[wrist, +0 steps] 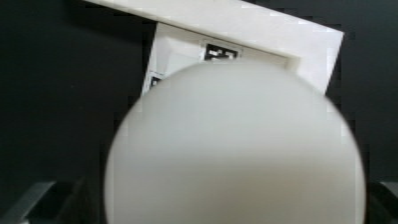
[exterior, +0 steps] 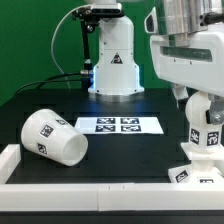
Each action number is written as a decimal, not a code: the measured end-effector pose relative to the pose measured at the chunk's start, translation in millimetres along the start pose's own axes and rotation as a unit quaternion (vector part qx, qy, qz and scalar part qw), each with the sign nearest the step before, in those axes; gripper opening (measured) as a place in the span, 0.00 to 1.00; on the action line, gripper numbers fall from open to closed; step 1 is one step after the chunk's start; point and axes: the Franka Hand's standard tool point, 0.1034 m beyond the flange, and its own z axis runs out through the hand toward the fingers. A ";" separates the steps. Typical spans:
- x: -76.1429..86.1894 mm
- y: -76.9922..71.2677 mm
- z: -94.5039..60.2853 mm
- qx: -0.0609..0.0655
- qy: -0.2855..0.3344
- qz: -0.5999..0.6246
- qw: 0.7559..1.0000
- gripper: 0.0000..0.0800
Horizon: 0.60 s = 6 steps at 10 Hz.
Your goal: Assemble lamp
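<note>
Lying on its side on the black table [exterior: 120,155], at about 8 o'clock from the marker board [exterior: 120,125]: the lamp shade [exterior: 55,137]. Large, white and tapered like a cup, with its long axis running from about 10 o'clock to 4 o'clock. Three black-and-white square tags visible on its wall. Not touching the marker board, and near the white front rim [exterior: 60,176] of the table.

At about 3 o'clock from the marker board, well apart from the shade: the gripper [exterior: 203,104], pointing straight down under the big white arm [exterior: 185,55]. Directly below it the lamp bulb [exterior: 207,122], white, rounded and upright, with two square tags on its lower part. Under the bulb, at its 6 o'clock, the lamp base [exterior: 196,166], small, white and blocky, with a tag on the side facing the camera, just beside the front rim. Cannot tell whether bulb and base touch or are only very close.

In the wrist view, filling most of the picture as a pale blurred oval: the bulb [wrist: 222,150], very near to the lens. Behind it, sharper, the base [wrist: 187,60] with one tag, set against an angled piece of white rim [wrist: 249,28]. Dark shapes beside the oval, too blurred to name.

Cannot tell how the jaws stand, closed on the bulb or a little apart from it: not shown clearly in either view.
</note>
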 end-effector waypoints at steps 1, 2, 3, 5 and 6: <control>-10.5 -3.5 0.6 0.000 -0.002 -0.077 0.997 0.86; -16.5 -5.5 -0.1 0.001 -0.003 -0.125 0.992 0.87; -13.6 -4.1 1.0 0.000 -0.003 -0.157 0.988 0.87; -12.1 -3.5 1.1 0.000 -0.003 -0.207 0.978 0.87; -11.4 -2.9 1.2 -0.002 -0.001 -0.249 0.968 0.87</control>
